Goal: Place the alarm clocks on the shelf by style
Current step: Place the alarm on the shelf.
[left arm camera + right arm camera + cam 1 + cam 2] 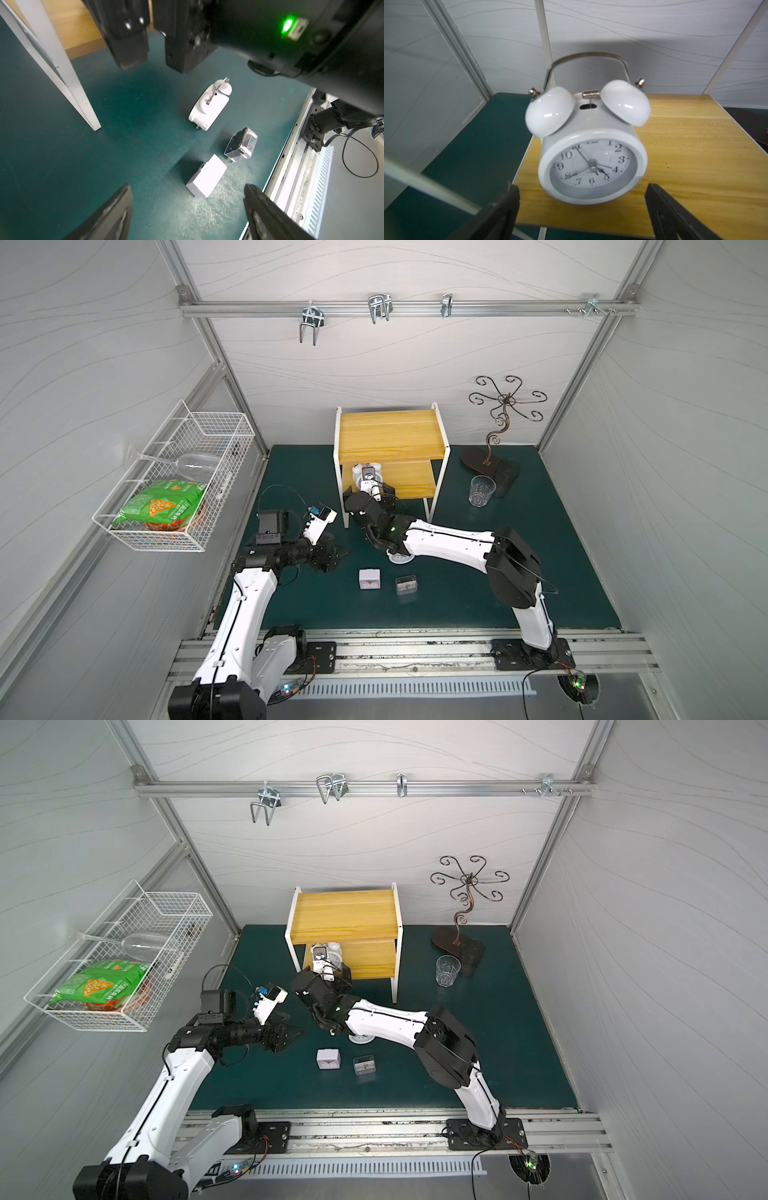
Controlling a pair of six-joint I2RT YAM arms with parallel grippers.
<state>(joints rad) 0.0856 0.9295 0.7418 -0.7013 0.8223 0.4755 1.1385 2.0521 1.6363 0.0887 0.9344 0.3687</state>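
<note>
Four alarm clocks, one shelf [390,435], two grippers.

The left gripper [338,558] hovers over the green mat, its fingers [116,214] moderately apart and holding nothing. To its right, a white square clock [369,579] stands upright on the mat, dial toward the front rail.

One twin-bell clock [591,158] stands on the shelf's lower board [411,481], close to its left front corner. Its handle is up, its long axis vertical, and its dial faces the right gripper [582,190]. That gripper's fingers [675,218] are spread wide either side of the clock's base and clear of it. Bare wood lies to the clock's right, and the upper board is bare.

A second twin-bell clock [209,108] sits on the mat beneath the right arm. Just beside it is a transparent square clock [406,585], also with its dial to the front.
</note>
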